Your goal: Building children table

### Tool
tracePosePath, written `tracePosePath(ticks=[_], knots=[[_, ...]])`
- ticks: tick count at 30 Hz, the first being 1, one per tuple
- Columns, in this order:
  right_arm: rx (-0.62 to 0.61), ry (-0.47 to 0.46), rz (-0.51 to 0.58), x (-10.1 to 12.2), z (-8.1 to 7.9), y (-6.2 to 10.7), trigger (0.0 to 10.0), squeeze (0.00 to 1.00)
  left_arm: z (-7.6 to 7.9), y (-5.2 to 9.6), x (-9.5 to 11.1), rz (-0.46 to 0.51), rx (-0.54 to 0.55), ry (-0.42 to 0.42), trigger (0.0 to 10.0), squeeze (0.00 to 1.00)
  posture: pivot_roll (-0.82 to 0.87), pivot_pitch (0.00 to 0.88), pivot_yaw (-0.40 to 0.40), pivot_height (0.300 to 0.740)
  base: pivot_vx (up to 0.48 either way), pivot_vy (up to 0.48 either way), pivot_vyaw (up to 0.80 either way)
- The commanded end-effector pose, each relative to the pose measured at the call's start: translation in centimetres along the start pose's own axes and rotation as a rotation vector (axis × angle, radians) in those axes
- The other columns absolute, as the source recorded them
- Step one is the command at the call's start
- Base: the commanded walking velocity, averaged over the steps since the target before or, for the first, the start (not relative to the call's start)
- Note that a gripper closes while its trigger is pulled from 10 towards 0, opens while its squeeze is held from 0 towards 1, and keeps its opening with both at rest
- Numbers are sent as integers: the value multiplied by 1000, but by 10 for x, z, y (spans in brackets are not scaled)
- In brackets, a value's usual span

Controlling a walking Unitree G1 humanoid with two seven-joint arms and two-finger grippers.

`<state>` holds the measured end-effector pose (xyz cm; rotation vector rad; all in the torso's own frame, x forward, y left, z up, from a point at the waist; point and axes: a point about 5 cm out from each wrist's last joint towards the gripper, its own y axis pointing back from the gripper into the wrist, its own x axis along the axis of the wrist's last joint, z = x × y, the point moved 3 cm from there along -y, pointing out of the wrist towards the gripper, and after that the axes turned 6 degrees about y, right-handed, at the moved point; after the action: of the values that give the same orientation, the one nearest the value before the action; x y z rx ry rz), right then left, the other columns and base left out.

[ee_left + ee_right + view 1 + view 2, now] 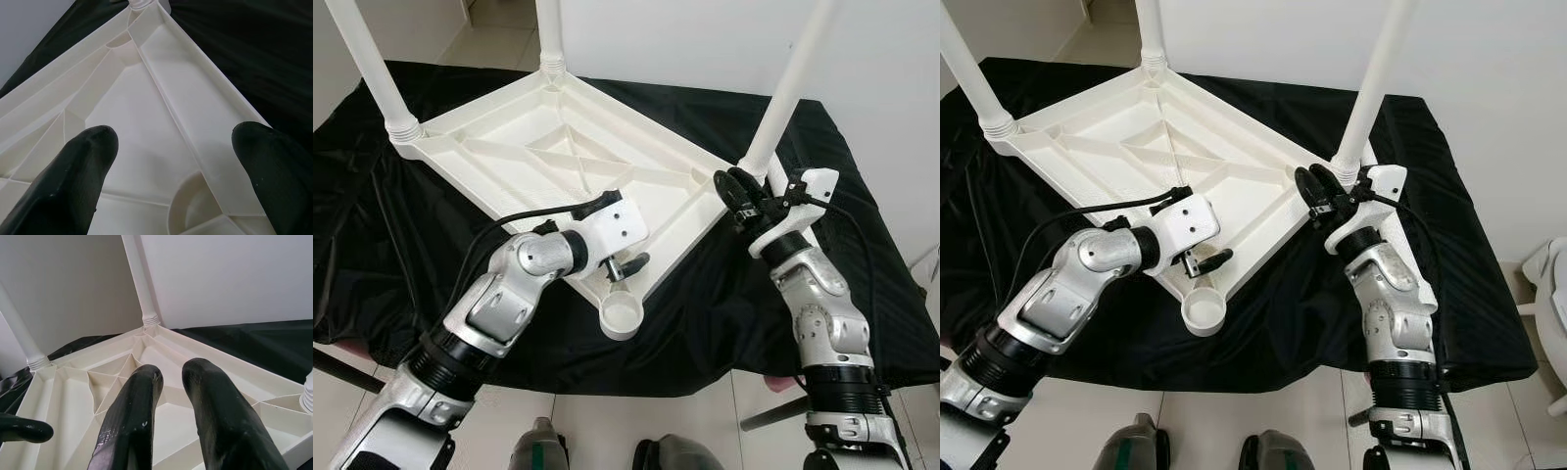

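left wrist view: spread end effector (171,161) over tabletop (146,112)

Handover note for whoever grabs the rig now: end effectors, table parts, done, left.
Left end effector: open, empty, over the near corner of the upturned white tabletop.
Right end effector: holds nothing, fingers nearly together, beside the base of the right leg.
Tabletop lies underside up on the black cloth.
Done: three legs stand in their sockets.
Left: near corner socket has no leg; a spare leg lies on the cloth, partly under the right arm.
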<state>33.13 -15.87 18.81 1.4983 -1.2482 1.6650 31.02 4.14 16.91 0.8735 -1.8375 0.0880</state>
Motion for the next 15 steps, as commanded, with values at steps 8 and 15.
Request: tracePosePath(ticks=[8, 15], knots=[[-41, 13, 4, 1, 7, 9, 10000, 0, -30, 17, -14, -58, 32, -84, 10000, 0, -31, 44, -5, 740, 0, 0, 0], [-44, 16, 7, 3, 8, 8, 10000, 0, -32, 23, -22, -95, -24, -124, 10000, 0, -32, 47, -6, 740, 0, 0, 0]])
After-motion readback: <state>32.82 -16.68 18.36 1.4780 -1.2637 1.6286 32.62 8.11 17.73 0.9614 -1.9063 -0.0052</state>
